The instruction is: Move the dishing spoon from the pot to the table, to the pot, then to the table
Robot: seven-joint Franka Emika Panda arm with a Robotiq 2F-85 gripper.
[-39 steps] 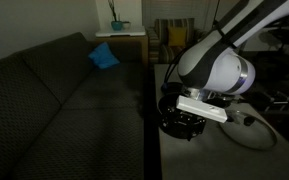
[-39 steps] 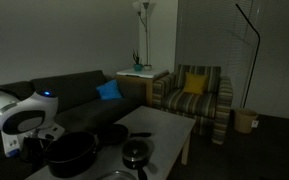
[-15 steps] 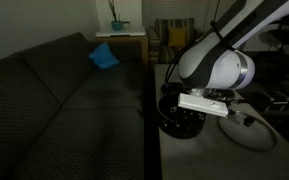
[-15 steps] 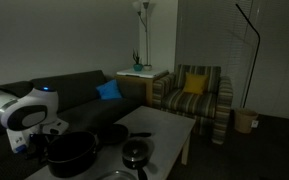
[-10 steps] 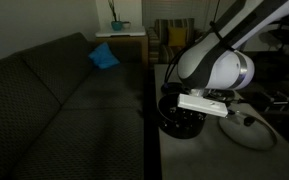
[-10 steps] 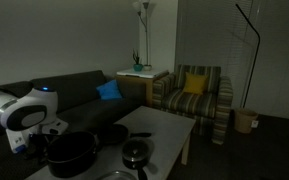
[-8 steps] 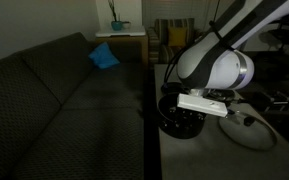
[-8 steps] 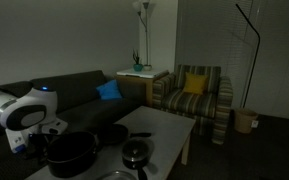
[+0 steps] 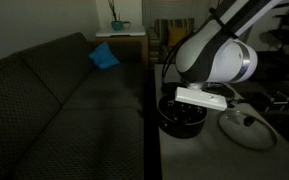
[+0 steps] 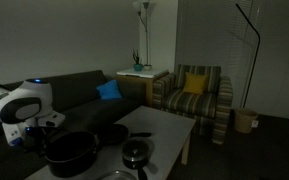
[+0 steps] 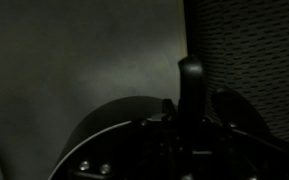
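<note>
In the wrist view the gripper (image 11: 190, 128) is clenched on the slim, almost black dishing spoon (image 11: 191, 88), whose handle stands up toward 12 o'clock between the jaws. The lower end of the spoon is hidden by the gripper, so I cannot tell whether it is clear of the rim. In both exterior views the arm hangs at the edge of the deep round black pot (image 9: 181, 118) (image 10: 70, 150), so I judge the step in hand to be carrying the spoon from the pot to the long pale grey-white table (image 10: 162, 124).

To do it well, the grip should remain firm and the lift should go straight up until the spoon end is above the rim. The round glass lid (image 9: 249, 128) lies just beside the pot at 3 o'clock. In an exterior view the shallow black pan with a long handle (image 10: 110, 134) sits at 1 o'clock from the pot, and the small lidded black pan (image 10: 136, 153) at 3 o'clock. A bare part of the table beyond them is the safer place. The spoon should be lowered until it lies flat, and released only then.
</note>
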